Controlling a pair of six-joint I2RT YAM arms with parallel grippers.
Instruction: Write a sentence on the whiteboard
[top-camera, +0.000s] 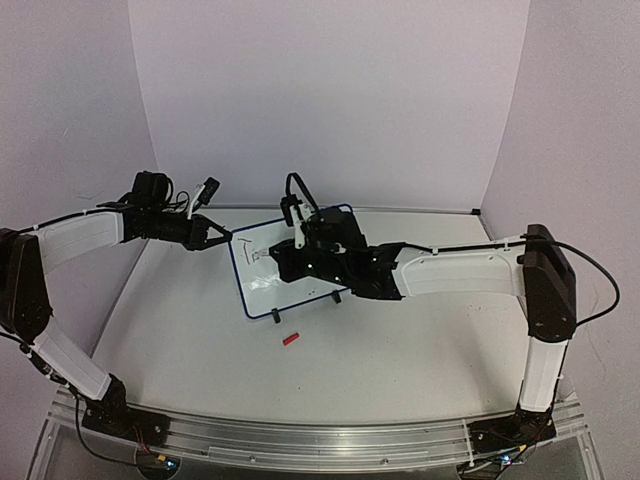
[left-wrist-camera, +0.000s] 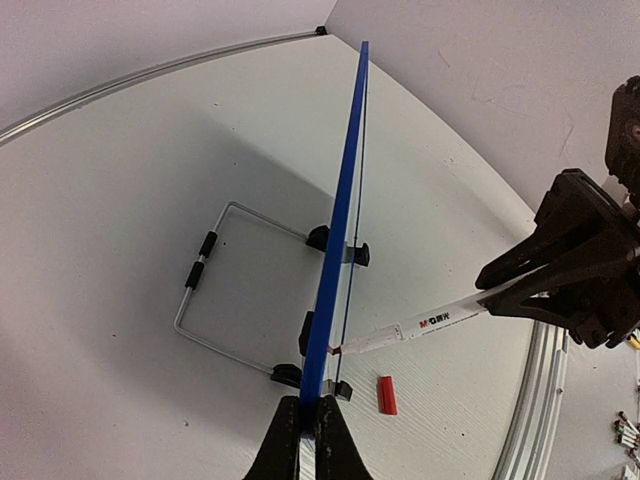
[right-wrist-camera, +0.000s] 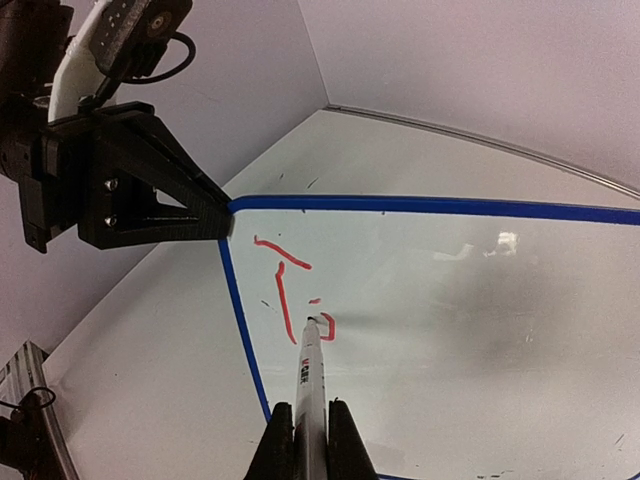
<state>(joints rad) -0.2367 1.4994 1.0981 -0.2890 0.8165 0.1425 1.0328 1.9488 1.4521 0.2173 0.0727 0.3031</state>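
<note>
Step in hand: writing, and very early in it. The whiteboard (top-camera: 262, 292) stands tilted on its wire stand (left-wrist-camera: 215, 290) near the middle of the table (top-camera: 400, 350), between the two arms. The left gripper (left-wrist-camera: 310, 432) is clamped on the board's blue frame at the corner nearest the first letters, with one finger on each face. I judge its role to be bracing the board against pen pressure. The right gripper (right-wrist-camera: 305, 440) is closed around a white marker (right-wrist-camera: 311, 370), whose barrel runs straight out between the fingers. The tip is at the board face, but I cannot tell whether it touches or sits just off. The sentence (right-wrist-camera: 285, 285) so far is a few red strokes in that same corner: a "T" shape, a small dash, and a partial hooked stroke at the marker tip, probably the start of a second letter. The rest of the face is bare apart from faint specks. A red cap (top-camera: 291, 339) lies on the table just in front of the board, apart from it. Nearly all of the sentence remains. The next move calls for closing the current letter with light, even contact, then stepping the tip rightward along the row. Pressure needs to be low enough that the board does not rock back on the stand, and the left grip must hold firm.
</note>
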